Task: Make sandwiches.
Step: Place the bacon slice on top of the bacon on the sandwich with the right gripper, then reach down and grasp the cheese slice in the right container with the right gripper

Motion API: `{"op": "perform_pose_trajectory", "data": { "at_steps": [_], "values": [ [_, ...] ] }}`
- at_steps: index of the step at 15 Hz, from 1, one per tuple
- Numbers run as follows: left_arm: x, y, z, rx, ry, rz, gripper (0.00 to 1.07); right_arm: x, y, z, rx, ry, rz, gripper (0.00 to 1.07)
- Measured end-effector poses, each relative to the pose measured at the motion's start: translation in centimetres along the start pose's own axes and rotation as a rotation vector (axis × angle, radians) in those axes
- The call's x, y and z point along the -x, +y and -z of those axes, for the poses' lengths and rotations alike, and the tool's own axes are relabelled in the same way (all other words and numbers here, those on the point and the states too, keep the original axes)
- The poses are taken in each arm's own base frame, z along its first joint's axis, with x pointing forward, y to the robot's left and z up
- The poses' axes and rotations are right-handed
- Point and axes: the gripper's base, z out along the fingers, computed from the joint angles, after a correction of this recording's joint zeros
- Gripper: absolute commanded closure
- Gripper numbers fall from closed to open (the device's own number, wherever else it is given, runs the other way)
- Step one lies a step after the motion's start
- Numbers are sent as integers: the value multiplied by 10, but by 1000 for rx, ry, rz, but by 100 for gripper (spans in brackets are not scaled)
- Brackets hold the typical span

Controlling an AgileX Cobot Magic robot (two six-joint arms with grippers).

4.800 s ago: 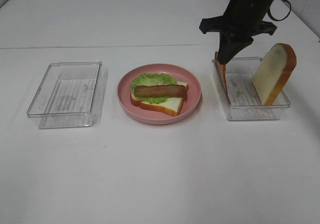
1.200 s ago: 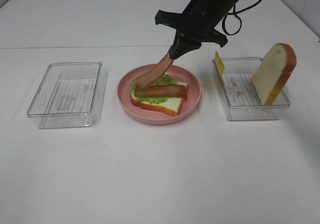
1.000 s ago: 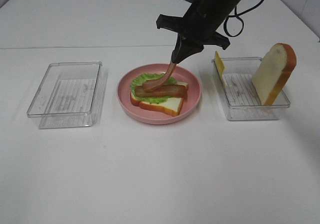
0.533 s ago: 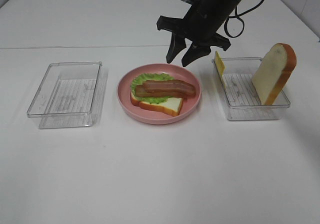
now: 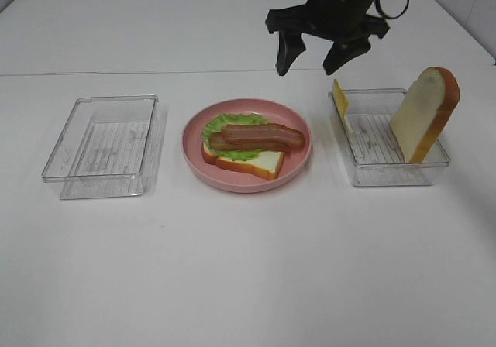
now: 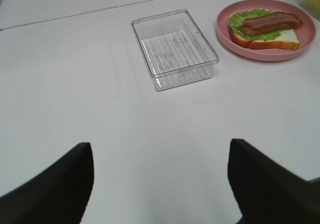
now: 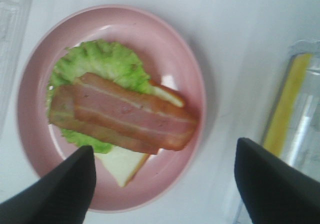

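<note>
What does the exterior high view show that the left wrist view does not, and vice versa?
Only exterior high: the right gripper, open and empty, raised beyond the plate, and the upright bread slice leaning in the right-hand container. Only left wrist: the left gripper, open, with nothing between its fingers. Both: the empty clear container, and the pink plate carrying the unfinished sandwich of bread, lettuce and two bacon strips.

No readable text, label, brand or number in any view, none on the sandwich [image 5: 260, 161], pink plate [image 5: 248, 185], left clear box [image 5: 58, 152], right clear box [image 5: 387, 176], or bench [image 5: 248, 269].
</note>
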Motion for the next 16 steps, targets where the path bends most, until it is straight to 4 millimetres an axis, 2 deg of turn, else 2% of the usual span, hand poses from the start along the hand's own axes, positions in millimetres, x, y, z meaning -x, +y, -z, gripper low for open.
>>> {"op": "perform_pose_trajectory", "data": {
  "at_steps": [3,6,9,13,16],
  "values": [
    [0,0,0,0,0,0,35,6,-9,21,-151,-2,47,35],
    [0,0,0,0,0,0,35,8,-19,27,-265,-10,57,35],
    [0,0,0,0,0,0,35,9,-24,12,-289,21,63,35],
    [0,0,0,0,0,0,35,11,-41,-31,-289,60,41,42],
    [0,0,0,0,0,0,35,12,-43,-40,-287,53,44,48]
  ]
}}
